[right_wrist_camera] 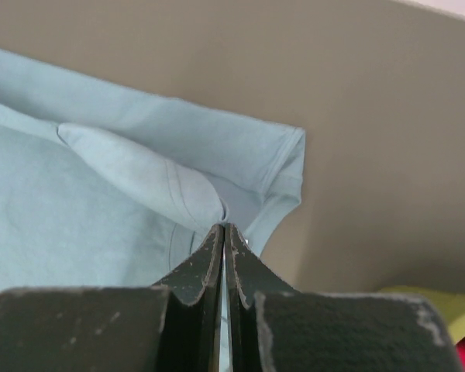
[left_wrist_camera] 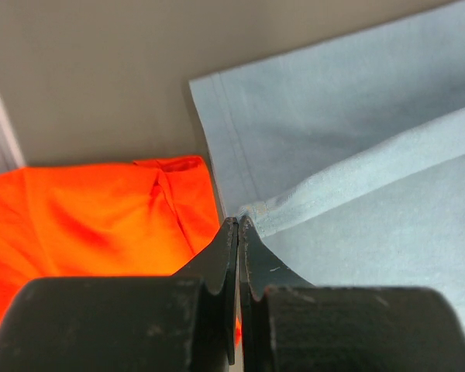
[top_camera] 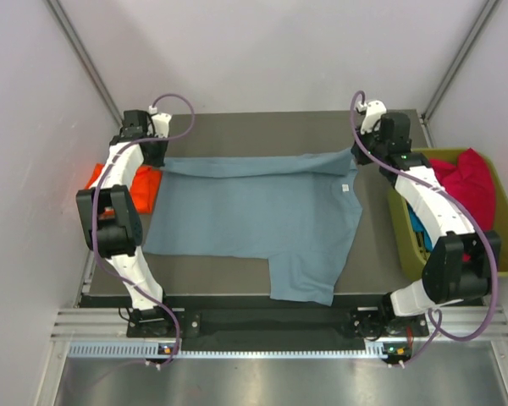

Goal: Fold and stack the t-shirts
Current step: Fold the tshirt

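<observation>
Grey-blue t-shirt [top_camera: 254,211] lies spread across the middle of the tabletop [top_camera: 262,135], with the bulk of the cloth on the near side of the fingers. Its far edge is turned over on itself.

- **Left fingers** [left_wrist_camera: 226,248]: pinched shut on that edge's far-left corner.
- **Right fingers** [right_wrist_camera: 217,249]: pinched shut on its far-right corner.

The held edge runs left to right, parallel to the tabletop's far edge. Both arms reach out long, one to each far corner, and neither is nearer. Orange-red t-shirt [top_camera: 131,182] lies at the left edge, just beside the left grip.

Judgement: the fold comes toward the near edge, both arms moving together.
</observation>
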